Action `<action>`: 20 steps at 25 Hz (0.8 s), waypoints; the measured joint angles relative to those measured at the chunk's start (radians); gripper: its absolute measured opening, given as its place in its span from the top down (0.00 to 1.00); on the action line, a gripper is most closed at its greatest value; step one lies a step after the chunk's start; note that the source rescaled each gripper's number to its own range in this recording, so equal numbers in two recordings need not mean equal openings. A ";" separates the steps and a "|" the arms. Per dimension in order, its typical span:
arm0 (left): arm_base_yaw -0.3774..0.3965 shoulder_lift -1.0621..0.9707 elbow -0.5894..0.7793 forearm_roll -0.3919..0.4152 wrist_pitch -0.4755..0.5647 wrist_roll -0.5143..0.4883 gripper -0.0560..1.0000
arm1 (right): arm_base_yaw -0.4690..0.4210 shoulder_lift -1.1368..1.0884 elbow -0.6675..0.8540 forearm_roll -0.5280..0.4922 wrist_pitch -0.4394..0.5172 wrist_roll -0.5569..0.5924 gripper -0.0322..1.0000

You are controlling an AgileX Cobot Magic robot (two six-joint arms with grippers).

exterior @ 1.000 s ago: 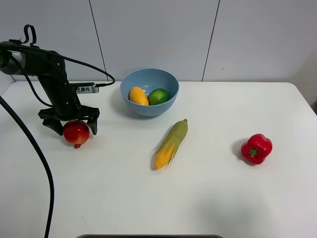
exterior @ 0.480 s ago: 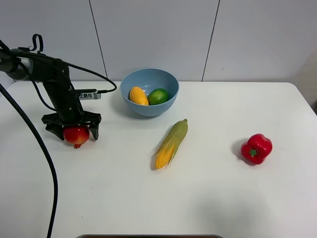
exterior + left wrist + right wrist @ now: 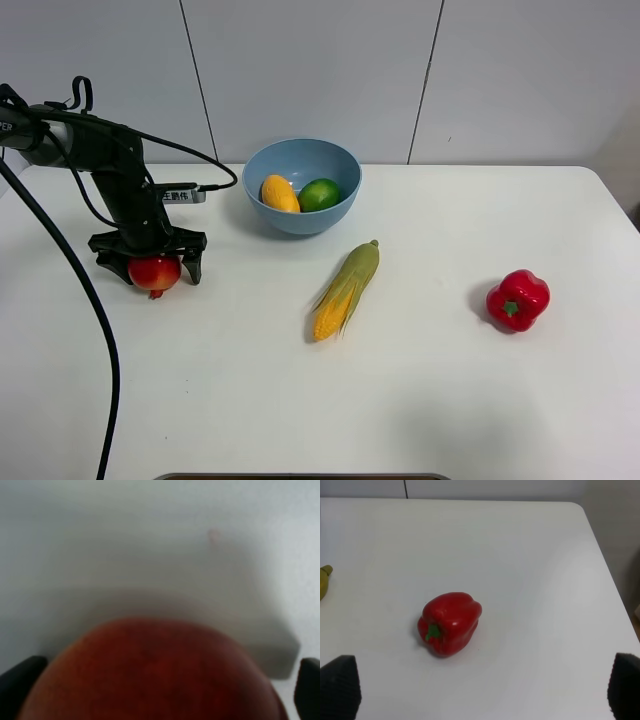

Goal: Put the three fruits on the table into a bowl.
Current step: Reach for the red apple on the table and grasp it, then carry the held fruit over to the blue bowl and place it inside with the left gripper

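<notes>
The red pomegranate [image 3: 154,273] rests on the white table [image 3: 450,400] at the left. My left gripper [image 3: 149,268] stands over it with jaws wide open, one finger on each side, not closed on it. In the left wrist view the pomegranate [image 3: 155,675] fills the lower part, blurred, between the two dark fingertips [image 3: 20,680]. The light-blue bowl [image 3: 300,224] at the back centre holds the yellow-orange mango [image 3: 279,193] and the green lime-like fruit [image 3: 320,194]. My right gripper [image 3: 482,690] is open and empty above the table's right side; it is out of the high view.
A husked corn cob [image 3: 345,290] lies in front of the bowl; its tip shows in the right wrist view [image 3: 324,580]. A red bell pepper [image 3: 518,300] sits at the right, also under the right wrist camera [image 3: 450,623]. A black cable [image 3: 100,340] trails down the left side.
My left gripper has come down around the pomegranate, so its open fingers now straddle the fruit lower. The pomegranate, bowl, corn and pepper have not moved.
</notes>
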 joint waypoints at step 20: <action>0.000 0.000 0.000 -0.015 0.004 -0.002 0.64 | 0.000 0.000 0.000 0.000 0.000 0.000 0.00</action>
